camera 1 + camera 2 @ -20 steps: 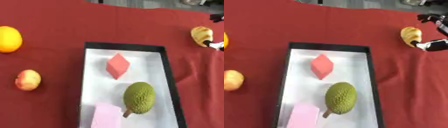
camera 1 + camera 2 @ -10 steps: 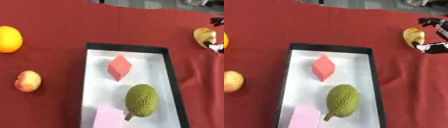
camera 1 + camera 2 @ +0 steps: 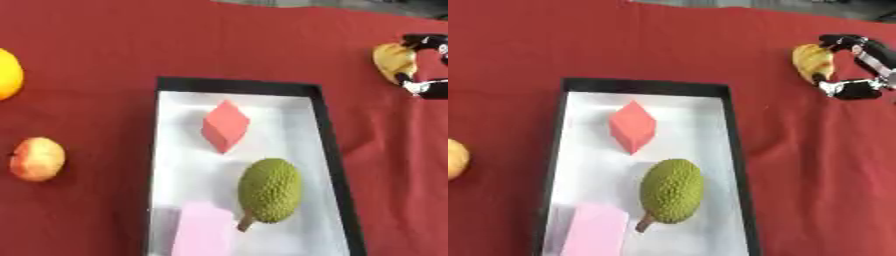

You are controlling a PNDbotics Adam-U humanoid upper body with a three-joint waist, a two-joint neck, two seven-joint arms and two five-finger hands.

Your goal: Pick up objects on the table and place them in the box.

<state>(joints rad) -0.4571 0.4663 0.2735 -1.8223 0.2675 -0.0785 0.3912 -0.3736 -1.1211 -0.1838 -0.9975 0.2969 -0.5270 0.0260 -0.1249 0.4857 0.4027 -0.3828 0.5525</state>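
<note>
We see the right hand [image 3: 857, 67] at the far right edge of the desk [image 3: 623, 45], which is covered in red cloth. Only part of the hand shows, coming in from the right side. Its dark fingers [image 3: 846, 41] arc over the top of a yellow-brown bread roll [image 3: 811, 62], and a lower silver-and-black digit, which we take for the thumb, lies below and just to the right of it. The digits are curled into a hook around the roll's right side, close against it; we cannot tell for certain whether they press on it, nor whether the roll is lifted off the cloth. In the left eye view the same hand shows as curled fingers and thumb at the picture's edge.

The box [image 3: 236, 86] is a shallow black-rimmed tray with a white floor, lying in the middle of the desk, well apart from the hand. Inside it we see a red block [image 3: 225, 125] towards the far end, a green spiky fruit [image 3: 269, 190] with a short stem nearer us on the right, and a pink block [image 3: 203, 231] at the near left.

To the left of the box, on the cloth, lie an apple [image 3: 37, 158] and, farther back at the edge, an orange [image 3: 8, 74].
</note>
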